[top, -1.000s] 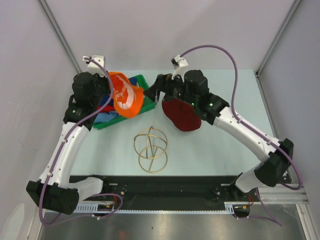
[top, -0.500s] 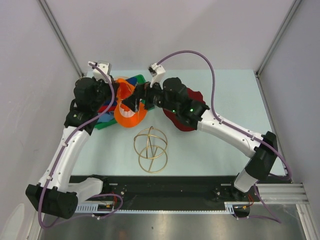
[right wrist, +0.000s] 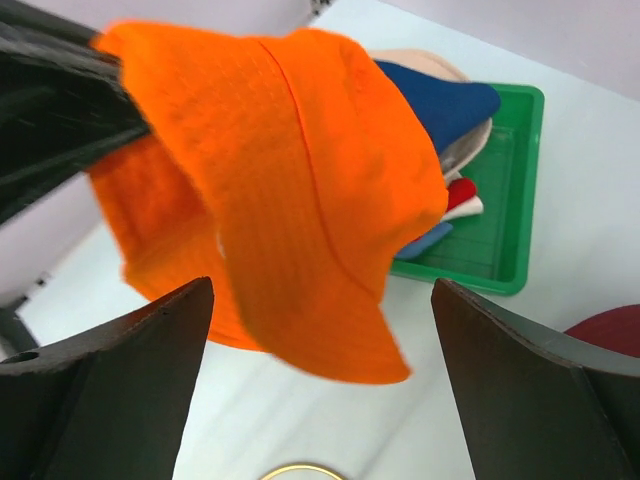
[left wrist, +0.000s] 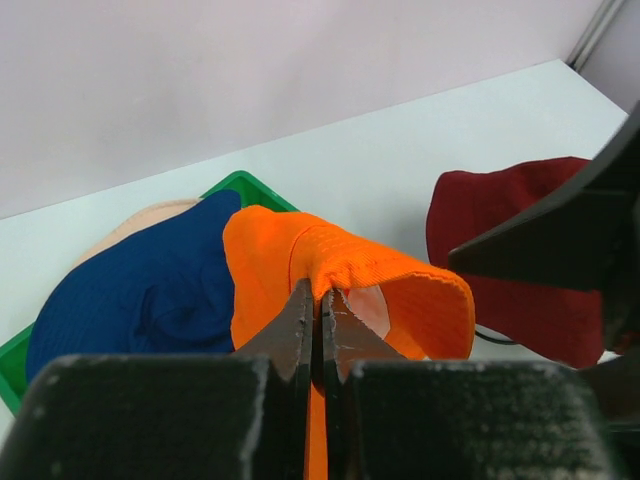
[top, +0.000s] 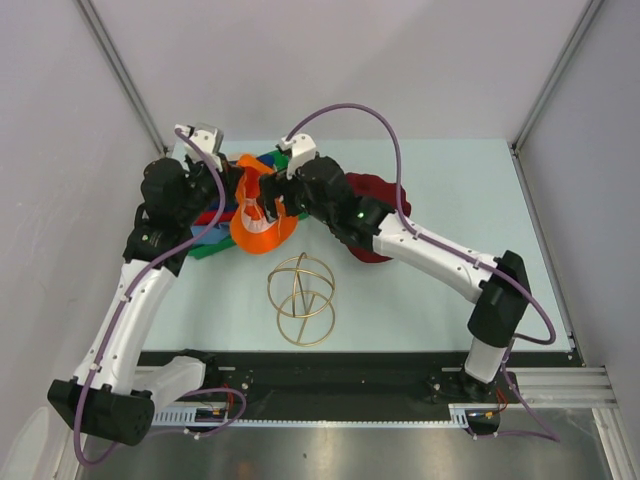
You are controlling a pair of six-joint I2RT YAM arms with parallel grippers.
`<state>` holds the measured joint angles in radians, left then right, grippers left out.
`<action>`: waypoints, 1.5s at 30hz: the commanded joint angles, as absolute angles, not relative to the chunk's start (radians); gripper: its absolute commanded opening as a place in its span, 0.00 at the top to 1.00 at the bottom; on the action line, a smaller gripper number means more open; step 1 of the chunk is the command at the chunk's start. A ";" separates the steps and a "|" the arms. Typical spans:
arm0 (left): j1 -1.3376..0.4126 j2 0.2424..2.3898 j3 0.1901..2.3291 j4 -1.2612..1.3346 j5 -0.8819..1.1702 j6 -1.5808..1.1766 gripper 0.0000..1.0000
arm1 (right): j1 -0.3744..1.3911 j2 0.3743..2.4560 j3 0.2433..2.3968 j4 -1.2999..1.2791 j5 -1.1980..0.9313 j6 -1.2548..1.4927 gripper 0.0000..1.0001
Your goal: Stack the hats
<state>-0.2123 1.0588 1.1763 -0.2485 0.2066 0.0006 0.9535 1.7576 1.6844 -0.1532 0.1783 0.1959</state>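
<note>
An orange hat (top: 262,218) hangs above the table beside the tray, its brim pinched in my left gripper (top: 240,190); the left wrist view has the jaws shut on an orange fold (left wrist: 330,262) at the left gripper (left wrist: 320,300). My right gripper (top: 270,205) is wide open right in front of the hanging orange hat (right wrist: 290,170), and the right gripper (right wrist: 320,290) has a finger on either side of the cloth without touching it. A maroon hat (top: 378,188) lies on the table under the right arm. A navy hat (left wrist: 140,280) and a beige hat (left wrist: 150,215) sit in the tray.
A green tray (right wrist: 500,250) at the back left holds the other hats, with red, white and light blue cloth (right wrist: 432,240) showing under the navy one. A gold wire globe (top: 301,299) stands mid-table in front of both grippers. The right arm (left wrist: 560,230) is close on the left gripper's right.
The right arm swung left from the maroon hat over to the orange hat, jaws still open. The left gripper kept its hold and brought the orange hat a little to the right.
</note>
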 commanded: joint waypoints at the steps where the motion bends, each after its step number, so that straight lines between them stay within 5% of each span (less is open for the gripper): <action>1: -0.218 1.025 1.172 -0.195 0.278 -0.002 1.00 | 0.963 1.796 1.741 -0.150 0.233 0.106 0.05; 7: -0.218 1.019 1.173 -0.198 0.284 -0.003 1.00 | 0.969 1.824 1.726 -0.141 0.345 0.065 0.19; 11: -0.216 1.014 1.169 -0.206 0.247 0.028 1.00 | 0.965 1.807 1.701 -0.118 0.391 0.034 0.74; 14: -0.215 1.015 1.164 -0.206 0.216 0.038 1.00 | 0.954 1.796 1.709 -0.117 0.400 0.009 1.00; 16: -0.215 1.023 1.163 -0.206 0.204 0.040 0.99 | 0.939 1.793 1.735 -0.114 0.393 0.002 1.00; 19: -0.215 1.034 1.161 -0.207 0.155 0.031 0.82 | 0.902 1.816 1.816 -0.124 0.391 -0.051 1.00; 20: -0.213 1.034 1.163 -0.209 0.146 0.028 0.57 | 0.891 1.825 1.842 -0.127 0.393 -0.066 1.00; 21: -0.212 1.035 1.158 -0.207 0.132 0.025 0.44 | 0.876 1.836 1.868 -0.127 0.387 -0.072 1.00; 26: -0.207 1.037 1.151 -0.198 0.137 0.008 0.05 | 0.772 1.942 2.073 -0.138 0.348 -0.104 1.00; 34: -0.195 1.042 1.147 -0.198 0.132 0.006 0.00 | 0.663 2.059 2.218 -0.083 0.414 -0.222 1.00; 45: -0.184 1.035 1.150 -0.199 0.137 -0.020 0.00 | 0.623 1.754 1.719 0.155 0.581 -0.416 1.00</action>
<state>-0.1913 1.0454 1.1572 -0.2409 0.1410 -0.0006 0.6186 1.9179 1.8175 -0.0044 0.4923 -0.3233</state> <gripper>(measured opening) 0.996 0.018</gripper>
